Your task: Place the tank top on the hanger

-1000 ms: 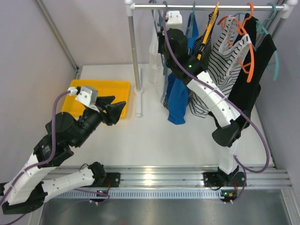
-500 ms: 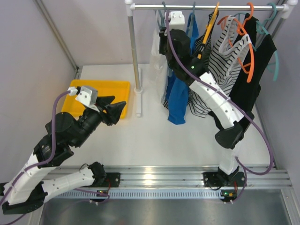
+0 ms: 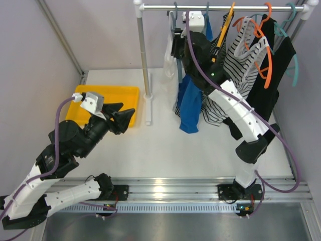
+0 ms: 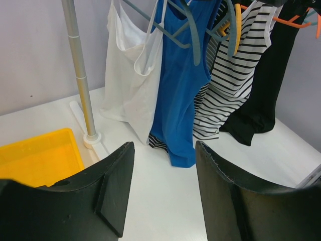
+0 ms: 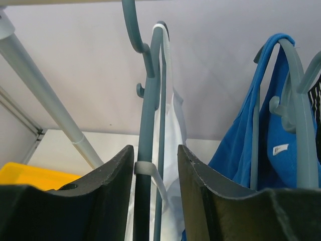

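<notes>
Pale wall [image 4: 35, 45]; thin tank top [image 4: 128, 80] on slim hanger [image 5: 144, 125]; right claw [image 5: 155, 153], left claw [image 4: 163, 150] both parted.

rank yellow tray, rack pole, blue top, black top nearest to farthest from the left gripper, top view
1. yellow tray, beside the left gripper
2. rack pole, centre-left
3. blue top, centre
4. black top, far right

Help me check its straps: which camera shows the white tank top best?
Left wrist: it shows nearly all of the tank top, straps to hem. Top external shows only a strip beside the right arm; right wrist shows a strap and a sliver behind the hanger.
</notes>
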`<action>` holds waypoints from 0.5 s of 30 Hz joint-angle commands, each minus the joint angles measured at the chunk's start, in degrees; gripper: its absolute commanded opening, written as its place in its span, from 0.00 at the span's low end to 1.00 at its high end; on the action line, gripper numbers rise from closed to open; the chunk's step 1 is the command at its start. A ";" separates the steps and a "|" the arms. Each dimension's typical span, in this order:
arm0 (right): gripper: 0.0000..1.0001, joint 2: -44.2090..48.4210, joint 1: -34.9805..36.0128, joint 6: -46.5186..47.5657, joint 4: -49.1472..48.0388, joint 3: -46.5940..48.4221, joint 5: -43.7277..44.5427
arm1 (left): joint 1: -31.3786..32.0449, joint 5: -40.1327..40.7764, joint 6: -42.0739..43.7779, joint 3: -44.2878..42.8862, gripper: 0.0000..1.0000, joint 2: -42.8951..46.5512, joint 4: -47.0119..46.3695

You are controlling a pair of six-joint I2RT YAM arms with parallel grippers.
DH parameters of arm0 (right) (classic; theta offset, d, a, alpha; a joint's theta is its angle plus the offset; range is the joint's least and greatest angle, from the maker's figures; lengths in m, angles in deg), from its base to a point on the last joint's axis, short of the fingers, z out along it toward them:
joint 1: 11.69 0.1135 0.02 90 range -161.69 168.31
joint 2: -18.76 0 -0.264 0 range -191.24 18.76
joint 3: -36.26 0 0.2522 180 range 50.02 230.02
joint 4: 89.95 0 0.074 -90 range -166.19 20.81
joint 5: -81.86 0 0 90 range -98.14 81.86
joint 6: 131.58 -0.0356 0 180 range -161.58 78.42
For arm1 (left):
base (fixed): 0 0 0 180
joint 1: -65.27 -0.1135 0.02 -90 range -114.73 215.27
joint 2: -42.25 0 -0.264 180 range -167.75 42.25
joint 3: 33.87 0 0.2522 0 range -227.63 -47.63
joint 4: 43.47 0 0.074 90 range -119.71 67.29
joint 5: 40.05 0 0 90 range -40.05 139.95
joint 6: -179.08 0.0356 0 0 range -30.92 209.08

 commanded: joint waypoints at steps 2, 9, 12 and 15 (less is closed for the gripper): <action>0.41 4.05 0.83 -1.51 -1.77 -1.29 -1.06 | -0.02 0.56 -0.27 0.25 0.57 0.30 -2.08; 0.50 6.59 1.44 -3.27 -0.27 -2.96 -3.88 | -0.02 2.06 -0.79 0.95 0.57 1.01 -1.56; 0.54 8.35 1.53 -4.67 0.52 -3.93 -5.46 | -0.02 2.85 -1.23 1.04 0.57 1.09 -1.03; 0.57 10.46 1.62 -5.99 1.75 -4.98 -6.69 | -0.02 3.64 -1.76 1.13 0.57 1.18 -0.41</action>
